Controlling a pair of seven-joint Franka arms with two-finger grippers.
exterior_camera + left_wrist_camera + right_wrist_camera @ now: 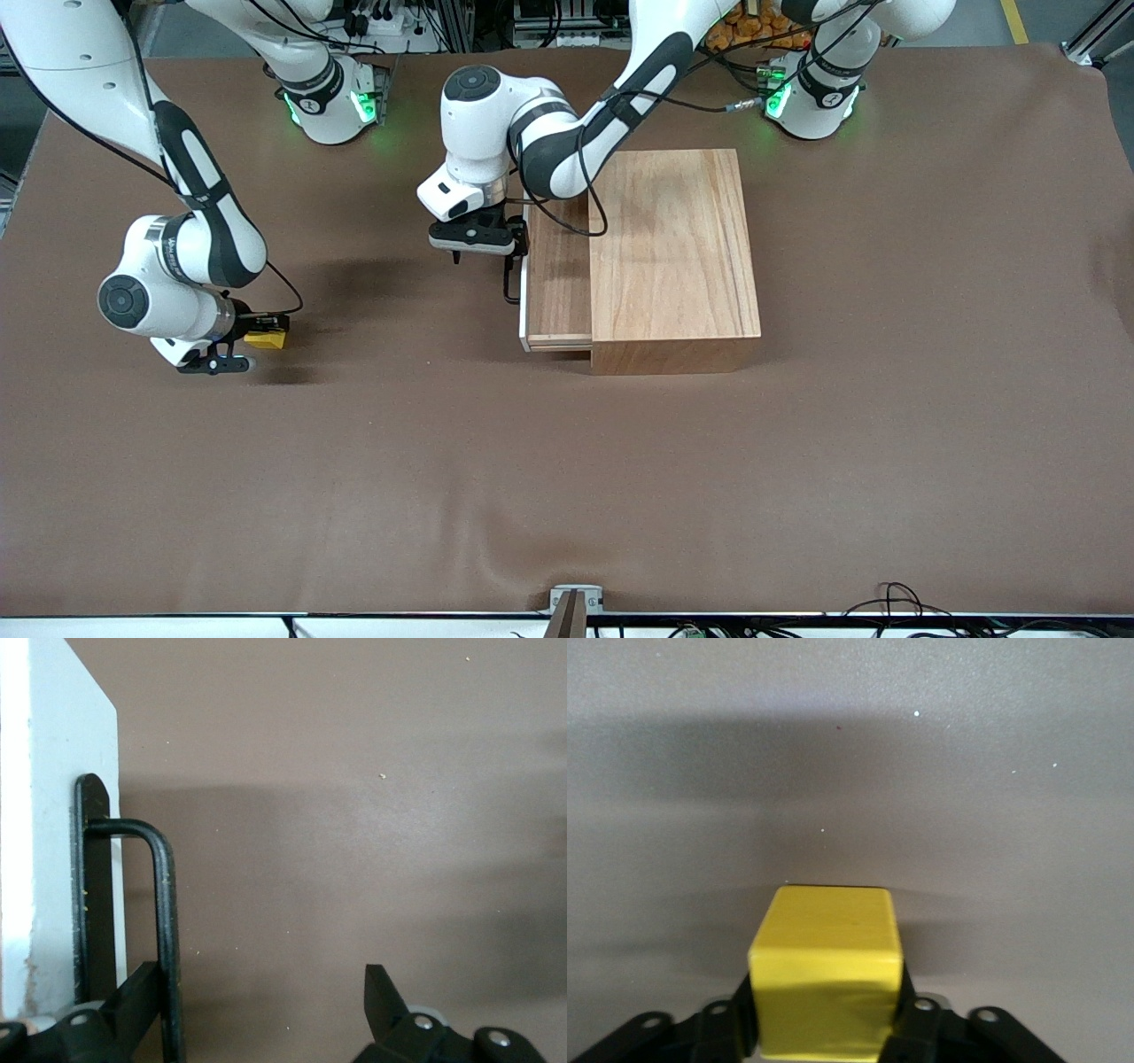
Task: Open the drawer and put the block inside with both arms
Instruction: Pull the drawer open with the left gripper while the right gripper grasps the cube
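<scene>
Right hand (824, 1028) clenched on block (827, 979), pinned between its fingers, low over counter (567, 487). Left hand (266, 1010) released, fingers spread, one finger touching the handle (166, 904). Drawer (558, 275) stands partly out of box (678, 257).

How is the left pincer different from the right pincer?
The right pincer is shut on the yellow block; the left pincer is open and holds nothing. The left pincer sits at the drawer's black handle, one finger against it; the right pincer is low over the brown table. Both are black.
</scene>
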